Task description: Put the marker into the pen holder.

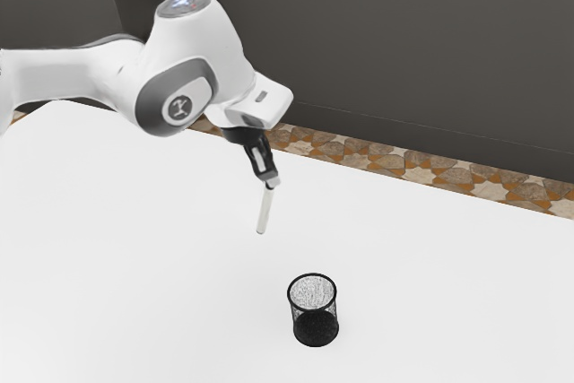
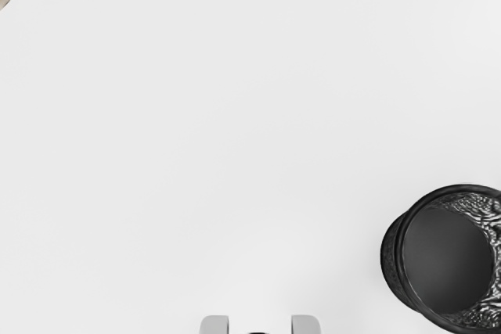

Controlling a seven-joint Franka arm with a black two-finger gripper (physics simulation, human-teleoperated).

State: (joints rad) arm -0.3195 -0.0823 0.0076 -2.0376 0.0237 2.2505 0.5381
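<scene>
In the exterior view my gripper [image 1: 272, 181] is in the air above the table, shut on the upper, dark end of the marker [image 1: 265, 211]. The marker's pale body hangs below the fingers, slightly tilted. The black mesh pen holder [image 1: 314, 338] stands upright on the table, lower than the marker and apart from it, toward the exterior view's right. In the wrist view the tips of my gripper [image 2: 259, 325] flank a dark bit of the marker [image 2: 258, 333], and the pen holder [image 2: 448, 260] shows its open mouth.
The white table [image 1: 161, 266] extends around the pen holder. Beyond its far edge lie a patterned stone floor [image 1: 417, 168] and a dark grey wall [image 1: 404, 42].
</scene>
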